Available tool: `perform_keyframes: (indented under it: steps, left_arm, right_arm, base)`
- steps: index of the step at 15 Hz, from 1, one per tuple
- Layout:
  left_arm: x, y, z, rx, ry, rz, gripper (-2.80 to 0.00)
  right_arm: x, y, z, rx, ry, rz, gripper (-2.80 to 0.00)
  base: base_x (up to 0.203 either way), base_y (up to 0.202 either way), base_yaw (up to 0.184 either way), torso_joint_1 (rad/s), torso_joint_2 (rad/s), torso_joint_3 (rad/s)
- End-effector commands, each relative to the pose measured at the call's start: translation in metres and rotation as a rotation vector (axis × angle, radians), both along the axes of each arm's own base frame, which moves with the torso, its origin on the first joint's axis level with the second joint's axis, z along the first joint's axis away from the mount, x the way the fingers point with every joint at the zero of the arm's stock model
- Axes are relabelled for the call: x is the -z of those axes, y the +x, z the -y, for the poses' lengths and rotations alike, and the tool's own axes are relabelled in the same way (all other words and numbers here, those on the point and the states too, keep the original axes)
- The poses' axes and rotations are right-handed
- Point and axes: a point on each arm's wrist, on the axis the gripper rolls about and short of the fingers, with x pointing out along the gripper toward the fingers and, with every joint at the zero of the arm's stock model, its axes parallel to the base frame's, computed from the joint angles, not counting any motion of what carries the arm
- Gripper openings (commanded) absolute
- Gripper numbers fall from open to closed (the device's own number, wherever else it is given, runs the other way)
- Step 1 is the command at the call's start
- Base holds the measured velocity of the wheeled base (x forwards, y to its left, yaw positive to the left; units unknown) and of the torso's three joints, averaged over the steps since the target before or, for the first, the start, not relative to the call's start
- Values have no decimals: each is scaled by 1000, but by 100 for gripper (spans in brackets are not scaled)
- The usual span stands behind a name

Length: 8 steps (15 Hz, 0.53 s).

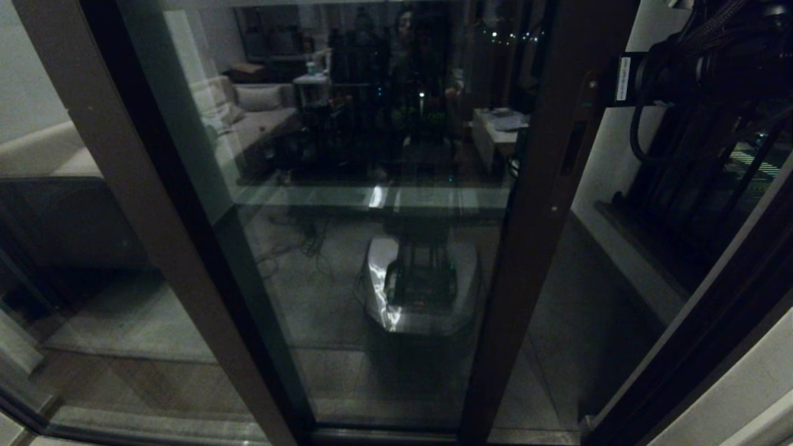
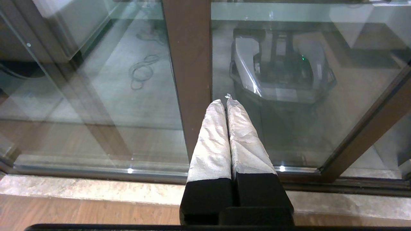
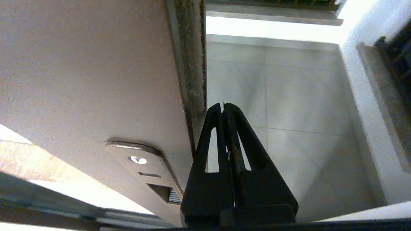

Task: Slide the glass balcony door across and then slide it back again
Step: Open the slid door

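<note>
The glass balcony door (image 1: pixel 372 217) fills the head view, reflecting the room and my own base. Its dark brown stile (image 1: pixel 545 173) carries a narrow slot handle (image 1: pixel 573 148). An opening (image 1: pixel 588 297) to the right of the stile shows balcony floor. My right arm (image 1: pixel 712 62) reaches in from the upper right to the stile's edge. In the right wrist view my right gripper (image 3: pixel 223 104) is shut and empty, its black fingers beside the door's edge seal (image 3: pixel 191 64), past the handle plate (image 3: pixel 144 166). My left gripper (image 2: pixel 224 101), fingers wrapped in pale tape, is shut and empty, low near the glass.
A black-barred railing (image 1: pixel 712 186) and a pale ledge (image 1: pixel 632 260) bound the balcony on the right. A plain brown post (image 2: pixel 189 57) stands just before the left fingertips. A stone sill (image 2: pixel 96 189) and the door track (image 2: pixel 353 184) run along the floor.
</note>
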Motion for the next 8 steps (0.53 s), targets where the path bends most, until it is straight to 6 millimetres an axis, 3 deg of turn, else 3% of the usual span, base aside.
perform_keyframes:
  steps: [1, 8]
  left_arm:
    - [0, 0, 0, 1, 0, -1, -280]
    - [0, 0, 0, 1, 0, 0, -280]
  right_arm:
    - [1, 0, -11, -27, 1, 9, -280]
    - [2, -2, -26, -44, -5, 10, -280]
  base:
    - [0, 0, 0, 0, 0, 0]
    - [0, 0, 0, 0, 0, 0]
